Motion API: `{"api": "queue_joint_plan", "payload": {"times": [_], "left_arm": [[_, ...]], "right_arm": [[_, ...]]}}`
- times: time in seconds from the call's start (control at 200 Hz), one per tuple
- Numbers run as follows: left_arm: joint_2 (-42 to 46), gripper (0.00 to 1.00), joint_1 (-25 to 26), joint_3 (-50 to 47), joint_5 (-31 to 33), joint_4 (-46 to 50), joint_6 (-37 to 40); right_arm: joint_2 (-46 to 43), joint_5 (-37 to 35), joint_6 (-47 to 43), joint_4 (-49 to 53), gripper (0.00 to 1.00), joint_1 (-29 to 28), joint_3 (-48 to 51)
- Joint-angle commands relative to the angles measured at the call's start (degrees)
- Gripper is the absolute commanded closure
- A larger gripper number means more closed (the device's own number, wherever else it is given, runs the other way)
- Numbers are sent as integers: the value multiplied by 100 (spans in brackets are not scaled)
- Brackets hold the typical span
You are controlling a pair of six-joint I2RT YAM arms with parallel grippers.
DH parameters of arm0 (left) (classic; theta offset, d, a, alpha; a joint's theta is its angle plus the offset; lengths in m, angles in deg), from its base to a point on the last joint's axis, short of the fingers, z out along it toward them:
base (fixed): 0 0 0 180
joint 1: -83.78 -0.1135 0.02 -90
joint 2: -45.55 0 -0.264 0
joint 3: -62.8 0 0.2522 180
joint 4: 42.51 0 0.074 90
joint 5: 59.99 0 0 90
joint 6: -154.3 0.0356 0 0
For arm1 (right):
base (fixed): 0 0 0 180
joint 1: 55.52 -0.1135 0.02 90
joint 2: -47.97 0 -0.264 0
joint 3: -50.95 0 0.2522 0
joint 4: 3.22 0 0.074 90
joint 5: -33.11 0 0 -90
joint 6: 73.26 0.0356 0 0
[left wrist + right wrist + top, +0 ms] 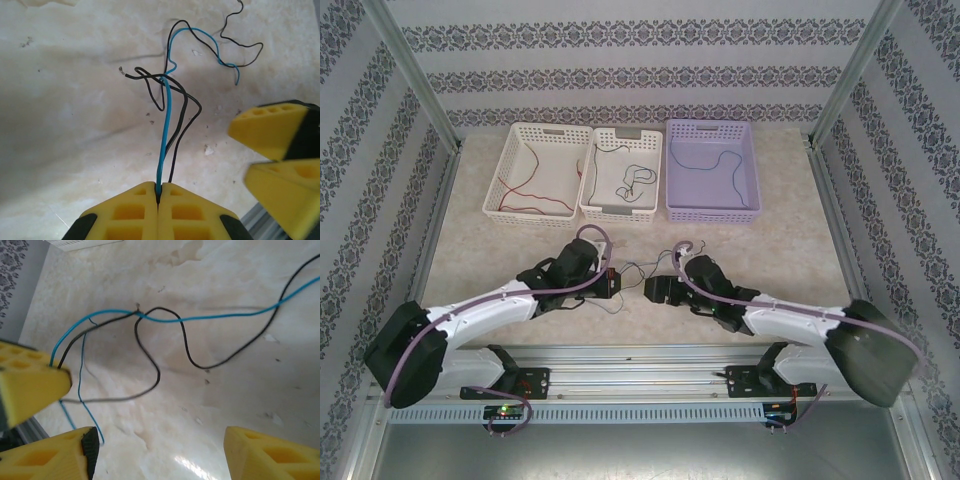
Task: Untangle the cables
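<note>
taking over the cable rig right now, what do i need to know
Left gripper: shut on the loose blue cable; cannot tell whether the loose black cable beside it is pinched too.
Right gripper: open, empty, close to the left one.
Both loose cables cross and loop over the table between the arms.
Done: red cable in the left white basket, second black cable in the middle white basket, second blue cable in the purple basket.
Left: separate the loose pair.
</note>
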State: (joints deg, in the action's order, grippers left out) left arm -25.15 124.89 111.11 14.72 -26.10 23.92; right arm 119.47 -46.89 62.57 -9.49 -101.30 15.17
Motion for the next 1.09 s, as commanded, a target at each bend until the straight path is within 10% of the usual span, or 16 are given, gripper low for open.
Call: {"api": "queue_joint_plan", "payload": {"times": [0.0, 0.19, 0.41, 1.089], "left_arm": [[212, 100, 97, -121, -96, -417, -314], [258, 100, 152, -145, -99, -496, -403], [536, 100, 159, -229, 8, -334, -386], [580, 58, 161, -626, -77, -882, -640]], "right_arm": [[523, 183, 424, -1224, 34, -118, -177], [1226, 74, 443, -1704, 44, -264, -448], [948, -424, 375, -1196, 100, -274, -390], [-717, -1140, -279, 422, 100, -282, -74]]}}
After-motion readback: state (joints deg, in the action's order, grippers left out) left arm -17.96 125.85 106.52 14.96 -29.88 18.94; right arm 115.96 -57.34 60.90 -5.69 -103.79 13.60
